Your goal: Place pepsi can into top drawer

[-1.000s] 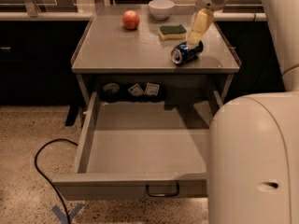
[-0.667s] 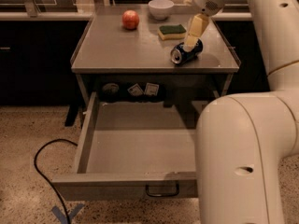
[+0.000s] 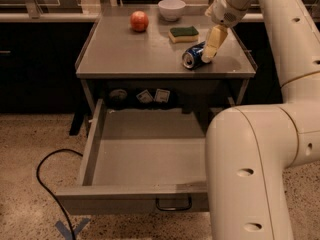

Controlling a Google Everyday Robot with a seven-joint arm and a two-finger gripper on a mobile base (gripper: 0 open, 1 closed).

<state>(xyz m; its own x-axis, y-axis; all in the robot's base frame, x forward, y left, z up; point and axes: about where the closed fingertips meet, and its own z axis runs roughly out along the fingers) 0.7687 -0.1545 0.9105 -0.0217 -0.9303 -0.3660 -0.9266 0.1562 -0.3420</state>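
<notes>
While the cylindrical blue metal pepsi can [image 3: 192,58] lies sideways on the smooth grey tabletop [image 3: 130,54], my pincer [image 3: 209,55] is right at it, grip state I can't tell, shallow top drawer [image 3: 145,156] open below.

A grey metal table [image 3: 125,54] stands mid-frame on a speckled floor [image 3: 30,134], dark cabinets [image 3: 35,64] behind at left, a black cable [image 3: 42,174] looping lower left, and the gripper [image 3: 209,57] low over the tabletop, upper right.
</notes>
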